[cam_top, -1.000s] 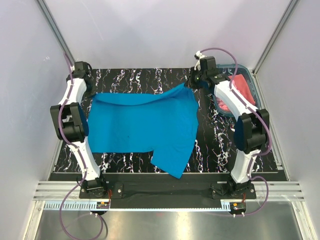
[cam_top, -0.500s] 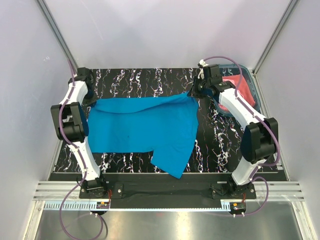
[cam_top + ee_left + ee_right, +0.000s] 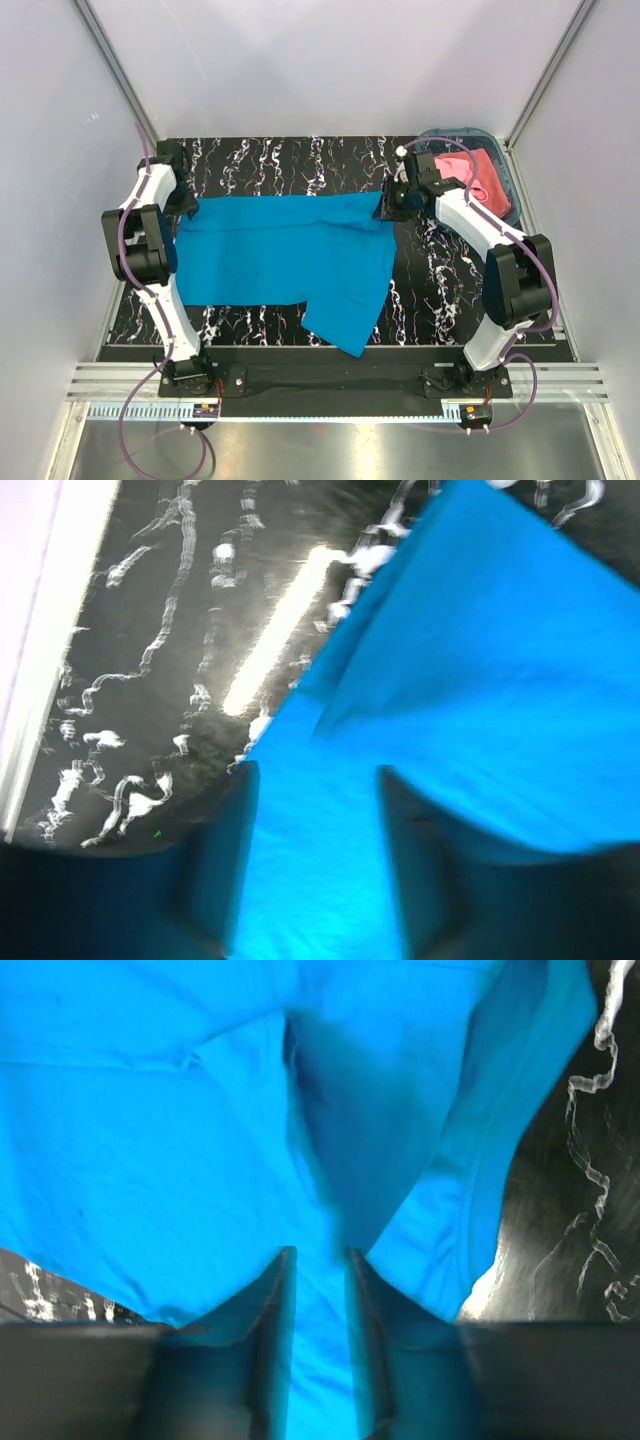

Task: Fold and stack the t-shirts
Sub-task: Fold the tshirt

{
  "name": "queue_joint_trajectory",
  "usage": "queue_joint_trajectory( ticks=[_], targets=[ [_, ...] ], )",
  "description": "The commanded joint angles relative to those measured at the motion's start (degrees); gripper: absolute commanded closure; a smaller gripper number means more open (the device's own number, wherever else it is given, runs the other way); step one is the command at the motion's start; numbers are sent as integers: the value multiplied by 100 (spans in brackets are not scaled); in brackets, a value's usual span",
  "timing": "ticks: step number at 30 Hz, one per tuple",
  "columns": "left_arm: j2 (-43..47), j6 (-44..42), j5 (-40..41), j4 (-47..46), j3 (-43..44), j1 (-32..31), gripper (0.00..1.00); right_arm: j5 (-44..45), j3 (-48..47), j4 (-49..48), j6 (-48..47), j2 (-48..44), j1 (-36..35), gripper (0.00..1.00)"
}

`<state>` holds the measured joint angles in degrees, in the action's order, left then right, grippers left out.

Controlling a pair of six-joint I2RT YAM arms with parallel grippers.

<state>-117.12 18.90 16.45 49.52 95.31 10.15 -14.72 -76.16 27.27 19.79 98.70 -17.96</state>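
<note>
The turquoise-blue t-shirt [image 3: 290, 250] lies spread across the black marbled table [image 3: 440, 290], with one flap hanging toward the near edge. My left gripper [image 3: 188, 203] is at its far left corner. In the left wrist view that gripper [image 3: 318, 772] is open, with blue cloth [image 3: 480, 680] lying between the jaws. My right gripper [image 3: 388, 203] is at the far right corner. In the right wrist view it [image 3: 320, 1252] stands open by a narrow gap over the blue cloth [image 3: 150, 1140]. The salmon pink t-shirt [image 3: 478, 180] lies crumpled in the basket.
A teal plastic basket [image 3: 445, 133] sits at the far right corner of the table, just behind the right arm. Grey walls close in on both sides and at the back. Bare marbled surface shows to the right of the blue shirt.
Both grippers were shut on the shirt's far edge and held it up. They have lowered it to the table and opened. The far edge now lies flat and straight.
</note>
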Motion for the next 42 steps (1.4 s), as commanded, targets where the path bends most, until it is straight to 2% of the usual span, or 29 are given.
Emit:
queue_joint_trajectory(
  ticks=[1, 2, 4, 6, 7, 9, 10, 11, 15, 17, 18, 20, 26, 30, 37, 40, 42],
  targets=[
    [698, 281, 684, -134, -169, 22, 32, 150, 163, 69, 86, -508, -24, 48],
    [856, 351, 763, -214, -257, 22, 27, 293, 59, 42, 112, -500, -24, 43],
    [1208, 605, 685, -495, -495, 100, 24, 574, -318, 112, 8, -169, -24, 38],
    [1332, 746, 351, -741, -583, 153, 26, 803, -1135, 487, -37, 209, -15, 39],
    [1306, 721, 194, -846, -592, 145, 33, 848, -1408, 603, -37, 603, 29, 39],
    [957, 712, -360, -927, -435, 136, 41, 735, -1954, 710, -45, 948, 55, 46],
    [798, 747, -509, -848, -164, 145, 51, 769, -2164, 719, -54, 1220, 64, 48],
    [631, 747, -842, -699, -31, 145, 55, 778, -2244, 701, -37, 1344, 64, 52],
    [182, 738, -1530, -786, 137, 136, 71, 664, -2640, 815, 112, 1863, 178, 64],
    [15, 773, -1609, -786, 85, 136, 77, 524, -2886, 920, 191, 2118, 222, 72],
    [-47, 800, -1610, -768, 93, 145, 78, 401, -2991, 1008, 209, 2328, 240, 79],
    [-240, 835, -1592, -672, 128, 145, 78, 409, -3307, 1210, 209, 2531, 240, 82],
    [-864, 888, -1022, 57, 611, 162, 79, 417, -3545, 1220, 324, 3050, 310, 78],
    [-944, 879, -951, 23, 612, 180, 78, 671, -3967, 1210, 245, 3663, 380, 76],
    [-980, 835, -792, 146, 603, 180, 77, 1779, -5160, 1913, -159, 4429, 627, 74],
    [-805, 826, -871, 102, 542, 180, 76, 1753, -5593, 2449, -388, 4414, 592, 68],
    [-585, 861, -941, 23, 358, 171, 69, 1770, -5402, 2310, -423, 3846, 486, 53]
  ],
)
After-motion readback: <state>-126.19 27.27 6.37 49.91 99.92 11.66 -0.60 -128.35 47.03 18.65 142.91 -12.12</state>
